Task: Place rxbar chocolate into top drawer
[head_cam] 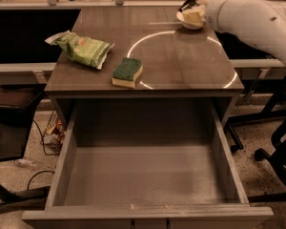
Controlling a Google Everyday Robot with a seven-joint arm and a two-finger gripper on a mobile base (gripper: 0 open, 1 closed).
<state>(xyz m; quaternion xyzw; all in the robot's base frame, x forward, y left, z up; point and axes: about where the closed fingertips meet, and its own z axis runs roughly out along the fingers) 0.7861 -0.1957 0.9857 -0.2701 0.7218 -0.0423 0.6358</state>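
Rxbar chocolate cannot be picked out with certainty in the camera view: the only candidate is a small dark shape (187,4) at the far right back corner of the table (190,70), just at the tip of the gripper (191,16), and it is too small to tell whether it is the bar or a part of the hand. The gripper, pale cream, hovers low over that back corner, reached in from the right on a thick white arm (257,25) that runs off the right edge. Whether it is holding anything, or how it stands, cannot be told from here.

Nearer the front, the top drawer (66,166) is pulled fully out beneath the table edge; its grey walls and floor show plainly, and no bar lies in it. On the tabletop a yellow sponge (127,72) with a green top sits near the front edge, left of centre, touching a thin bright ring (148,36) that curves across the surface. A green crinkled snack bag (82,48) lies to the left of the sponge, close to the left edge and apart from it. Both are well apart from the gripper.

Left of the table a dark seat (12,128) and some cables (53,130) show above the speckled floor; at the right stands a black chair base (276,149)
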